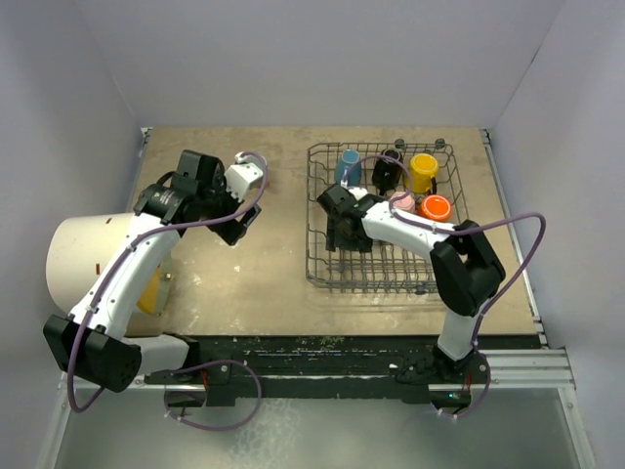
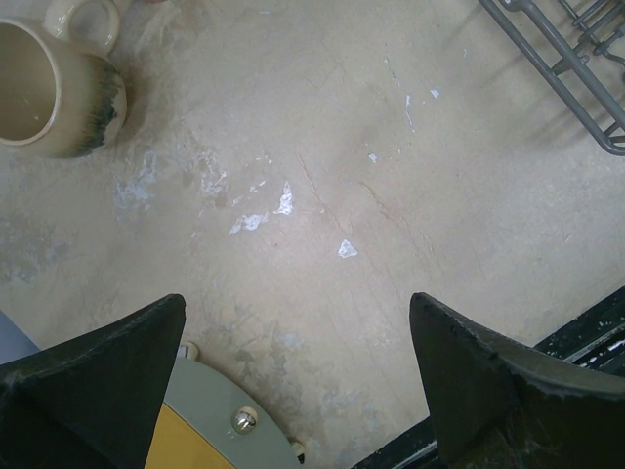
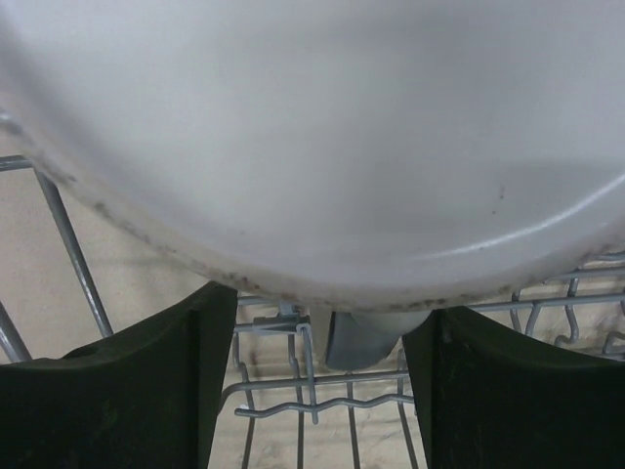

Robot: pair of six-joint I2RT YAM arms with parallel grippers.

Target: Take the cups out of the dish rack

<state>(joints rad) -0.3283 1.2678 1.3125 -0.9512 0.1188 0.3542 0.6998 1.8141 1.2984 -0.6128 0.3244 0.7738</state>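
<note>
The right jaws are spread, low inside the dish rack (image 1: 381, 278), a pale curved surface (image 3: 312, 127) close before them; the left jaws are spread, empty, over the bench (image 1: 283, 264) left of it. Five cups in the rack's far half — blue (image 1: 349, 162), black (image 1: 391, 168), yellow (image 1: 423, 169), pink (image 1: 400, 200), orange (image 1: 436, 206). One cream cup (image 2: 49, 88) stands left of the rack.

A robot testing cell in a lab, not a home kitchen: plain white walls (image 1: 312, 59) box in a scuffed tan tabletop (image 1: 273, 283) on three sides. Two white-and-black robot arms, the left arm (image 1: 127, 274) and the right arm (image 1: 459, 264), are bolted to a black rail (image 1: 322, 354) along the bottom of the frame and trail purple cables (image 1: 513, 221). The one homely thing is a wire dish rack (image 1: 371, 278) at the upper right.
</note>
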